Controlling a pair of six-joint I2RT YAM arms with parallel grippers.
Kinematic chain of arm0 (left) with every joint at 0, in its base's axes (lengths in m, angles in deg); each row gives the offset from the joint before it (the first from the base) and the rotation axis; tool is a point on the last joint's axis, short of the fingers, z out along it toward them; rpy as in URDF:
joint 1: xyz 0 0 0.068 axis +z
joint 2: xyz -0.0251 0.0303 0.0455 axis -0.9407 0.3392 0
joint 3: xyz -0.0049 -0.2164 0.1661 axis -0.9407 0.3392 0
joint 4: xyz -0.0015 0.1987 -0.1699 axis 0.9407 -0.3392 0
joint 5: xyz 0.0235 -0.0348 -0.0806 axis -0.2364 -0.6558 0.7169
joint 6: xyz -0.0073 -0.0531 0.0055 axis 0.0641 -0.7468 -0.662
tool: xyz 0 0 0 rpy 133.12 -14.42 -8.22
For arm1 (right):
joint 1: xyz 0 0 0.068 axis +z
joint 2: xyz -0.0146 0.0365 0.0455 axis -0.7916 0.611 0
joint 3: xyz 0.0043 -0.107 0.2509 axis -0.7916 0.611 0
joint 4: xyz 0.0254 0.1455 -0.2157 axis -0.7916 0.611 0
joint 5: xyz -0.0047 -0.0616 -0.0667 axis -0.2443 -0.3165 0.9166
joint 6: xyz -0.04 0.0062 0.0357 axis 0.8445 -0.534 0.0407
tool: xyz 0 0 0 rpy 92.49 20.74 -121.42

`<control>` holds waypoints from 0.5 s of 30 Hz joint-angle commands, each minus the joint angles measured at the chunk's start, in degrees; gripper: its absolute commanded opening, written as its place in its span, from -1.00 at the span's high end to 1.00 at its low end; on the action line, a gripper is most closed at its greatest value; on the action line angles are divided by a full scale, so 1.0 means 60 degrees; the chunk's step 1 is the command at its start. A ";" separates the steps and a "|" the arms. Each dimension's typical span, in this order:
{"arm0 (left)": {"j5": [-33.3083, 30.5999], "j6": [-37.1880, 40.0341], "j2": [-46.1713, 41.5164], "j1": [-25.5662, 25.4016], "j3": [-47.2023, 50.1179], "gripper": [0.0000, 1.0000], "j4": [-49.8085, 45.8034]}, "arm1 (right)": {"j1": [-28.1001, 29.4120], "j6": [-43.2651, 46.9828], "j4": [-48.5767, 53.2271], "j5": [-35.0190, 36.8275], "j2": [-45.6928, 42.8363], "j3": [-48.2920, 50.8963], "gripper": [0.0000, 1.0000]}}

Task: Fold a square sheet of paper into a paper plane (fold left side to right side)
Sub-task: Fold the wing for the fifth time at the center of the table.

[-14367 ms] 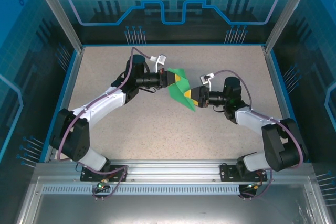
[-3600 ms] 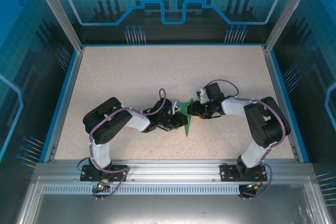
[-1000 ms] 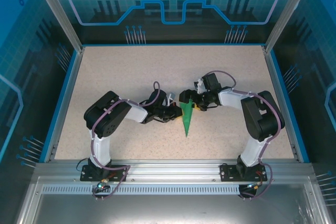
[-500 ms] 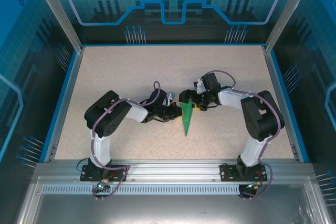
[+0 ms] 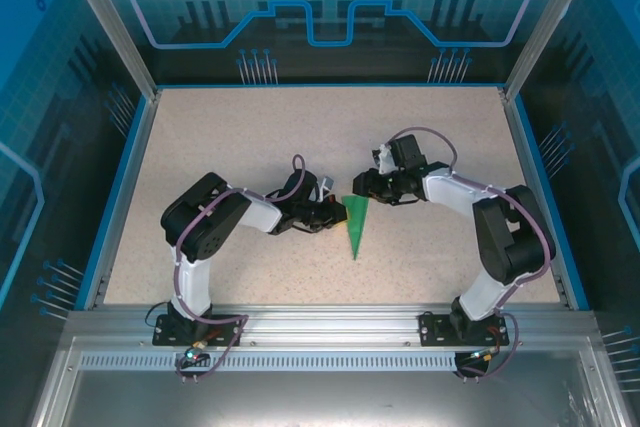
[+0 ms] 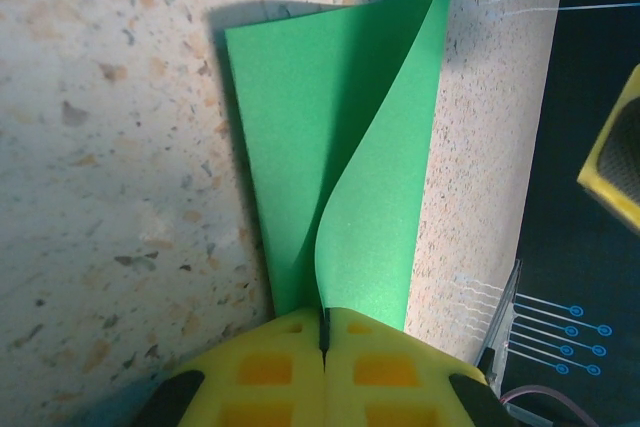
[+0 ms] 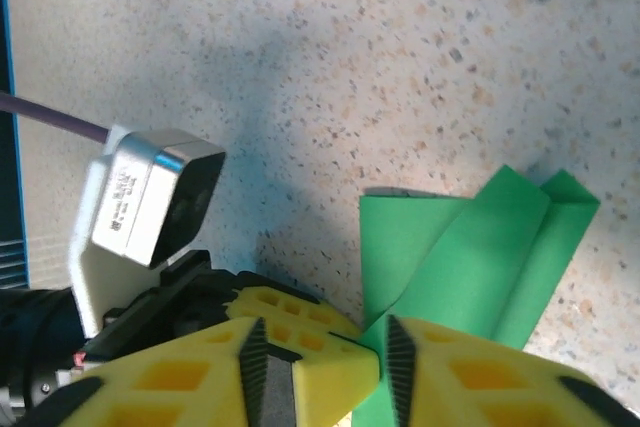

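The green square sheet of paper is now folded into a slim paper plane lying mid-table, wide end far, sharp point near. My left gripper comes in from the left and is shut on the plane's left edge. In the left wrist view its yellow fingers pinch a layer of the paper plane that curls up off the flat layer. My right gripper sits at the wide end, jaws apart. In the right wrist view the right gripper frames the left fingertips and the paper plane's corner.
The speckled beige table has a blue raised rim on three sides and a metal rail at the near edge. Both arms bend low over the middle. The left wrist camera sits close to my right fingers.
The right gripper has drawn slightly right, off the plane's wide end, and its jaws have narrowed. The left gripper still pinches the paper in the same place.
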 commanded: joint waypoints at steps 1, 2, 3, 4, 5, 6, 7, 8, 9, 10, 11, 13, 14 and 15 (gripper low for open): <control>-0.0142 0.0120 0.0384 0.0059 -0.0161 1.00 -0.0179 | 0.0175 -0.0008 0.0106 -0.0351 0.0414 0.0073 0.48; -0.0152 0.0123 0.0397 0.0063 -0.0165 1.00 -0.0183 | 0.0219 -0.0025 0.0118 -0.0352 0.0518 0.0045 0.55; -0.0164 0.0109 0.0398 0.0069 -0.0161 1.00 -0.0190 | 0.0250 -0.0016 0.0159 -0.0333 0.0600 -0.0002 0.60; -0.0167 0.0121 0.0398 0.0059 -0.0168 1.00 -0.0190 | 0.0293 0.0012 0.0231 -0.0274 0.0697 -0.0056 0.63; -0.0163 0.0115 0.0398 0.0066 -0.0175 1.00 -0.0222 | 0.0328 0.0029 0.0333 -0.0198 0.0751 -0.0101 0.64; -0.0177 0.0122 0.0398 0.0068 -0.0183 1.00 -0.0239 | 0.0341 0.0089 0.0465 -0.0127 0.0856 -0.0145 0.65; -0.0173 0.0120 0.0401 0.0070 -0.0190 1.00 -0.0260 | 0.0370 0.0130 0.0550 -0.0058 0.0929 -0.0176 0.66; -0.0172 0.0115 0.0412 0.0069 -0.0204 1.00 -0.0296 | 0.0378 0.0143 0.0585 -0.0041 0.0990 -0.0162 0.67; -0.0203 0.0114 0.0413 0.0070 -0.0204 1.00 -0.0343 | 0.0381 0.0153 0.0603 -0.0001 0.1043 -0.0141 0.67; -0.0207 0.0110 0.0427 0.0070 -0.0219 1.00 -0.0377 | 0.0379 0.0160 0.0638 0.0039 0.1109 -0.0125 0.68; -0.0207 0.0115 0.0438 0.0069 -0.0220 1.00 -0.0421 | 0.0383 0.0175 0.0634 0.0057 0.1132 -0.0109 0.69; -0.0226 0.0114 0.0457 0.0070 -0.0235 1.00 -0.0450 | 0.0383 0.0199 0.0656 0.0140 0.1193 -0.0069 0.69; -0.0215 0.0095 0.0471 0.0063 -0.0234 1.00 -0.0471 | 0.0382 0.0217 0.0663 0.0173 0.1208 -0.0051 0.69; -0.0228 0.0108 0.0487 0.0063 -0.0248 1.00 -0.0492 | 0.0390 0.0230 0.0699 0.0231 0.1233 -0.0047 0.69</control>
